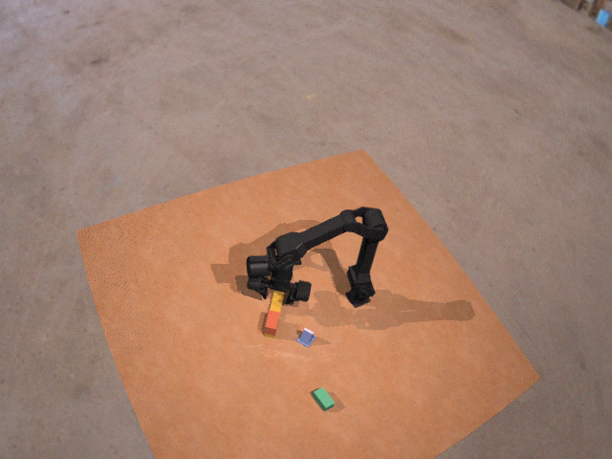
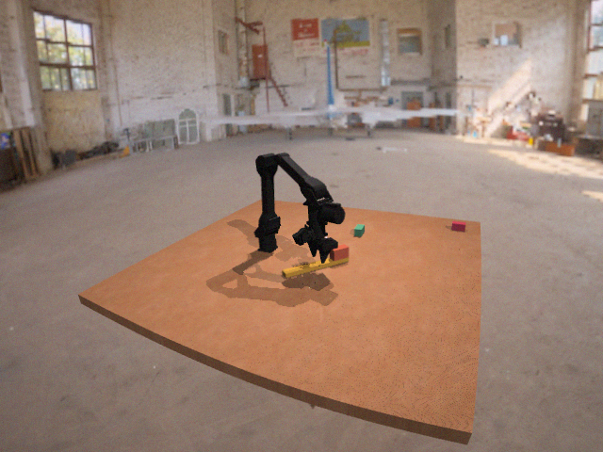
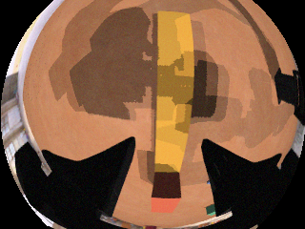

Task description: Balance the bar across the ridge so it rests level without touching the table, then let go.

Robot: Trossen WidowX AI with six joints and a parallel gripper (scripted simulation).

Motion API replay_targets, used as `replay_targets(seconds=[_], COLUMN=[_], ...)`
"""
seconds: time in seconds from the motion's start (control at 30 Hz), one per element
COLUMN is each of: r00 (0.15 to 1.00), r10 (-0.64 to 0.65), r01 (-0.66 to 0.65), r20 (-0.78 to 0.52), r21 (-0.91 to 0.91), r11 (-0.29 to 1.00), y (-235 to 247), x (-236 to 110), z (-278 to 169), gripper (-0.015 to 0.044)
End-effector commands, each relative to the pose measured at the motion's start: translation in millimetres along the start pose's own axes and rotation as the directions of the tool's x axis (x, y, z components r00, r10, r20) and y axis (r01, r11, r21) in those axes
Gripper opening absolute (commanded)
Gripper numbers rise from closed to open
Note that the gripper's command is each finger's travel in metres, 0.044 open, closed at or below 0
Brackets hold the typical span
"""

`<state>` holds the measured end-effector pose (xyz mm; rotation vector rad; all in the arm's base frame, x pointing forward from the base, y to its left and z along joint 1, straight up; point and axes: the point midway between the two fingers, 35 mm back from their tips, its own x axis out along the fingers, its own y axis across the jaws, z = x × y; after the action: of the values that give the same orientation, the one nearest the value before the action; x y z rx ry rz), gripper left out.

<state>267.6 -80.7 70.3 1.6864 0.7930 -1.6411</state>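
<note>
Yellow bar (red-orange block end), black hand

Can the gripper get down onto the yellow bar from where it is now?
Probably yes. The gripper is open, directly above the yellow bar, fingers either side of it. Nothing sits between them; the red block is at the bar's far end.
</note>
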Motion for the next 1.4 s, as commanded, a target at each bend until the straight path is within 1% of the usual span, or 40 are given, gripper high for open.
replay_targets(seconds=[0.0,0.3,0.9,1.1,1.37], r00=[1.0,1.0,1.0,1.0,1.0], r10=[-0.016,-0.016,-0.016,-0.01,-0.01], r01=[0.016,0.016,0.016,0.01,0.01], r20=[0.0,0.0,0.0,0.004,0.004], r21=[0.004,0.004,0.004,0.0,0.0], r11=[1.0,1.0,1.0,1.0,1.0], y=[-2.2,-2.8,-2.8,-2.4,-2.4], x=[10.1,23.7,23.9,22.2,22.2], z=[0.0,0.1,0.1,0.8,0.8], gripper=[0.0315,0.0315,0.0315,0.0157,0.0104])
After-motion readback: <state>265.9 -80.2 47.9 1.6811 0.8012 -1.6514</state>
